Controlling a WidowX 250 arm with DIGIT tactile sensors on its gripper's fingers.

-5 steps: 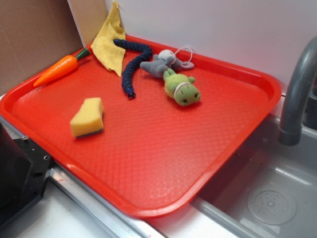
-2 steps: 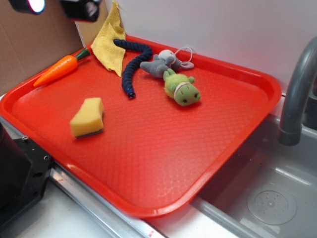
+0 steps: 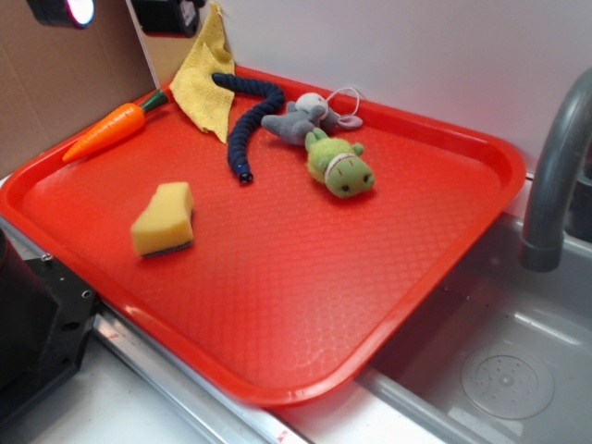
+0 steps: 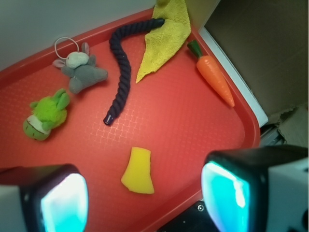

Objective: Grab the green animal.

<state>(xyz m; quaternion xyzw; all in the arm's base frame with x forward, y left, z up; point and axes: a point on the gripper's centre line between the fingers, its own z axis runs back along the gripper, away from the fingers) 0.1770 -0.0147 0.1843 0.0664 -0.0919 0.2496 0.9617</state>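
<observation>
The green animal, a small light-green plush with a pale reddish-edged band, lies on the red tray at the back middle, next to a grey plush animal. In the wrist view it lies at the left. My gripper shows only as dark parts at the top left edge of the exterior view, high above the tray's back left corner. In the wrist view the gripper is open and empty, its fingers wide apart above the yellow sponge.
A long dark blue twisted rope, a yellow cloth, an orange carrot and the sponge also lie on the tray. A grey faucet and sink basin are at the right. A cardboard wall stands at the left.
My gripper came into view at the top left of the exterior view and has shifted slightly to the right. The toys have not moved.
</observation>
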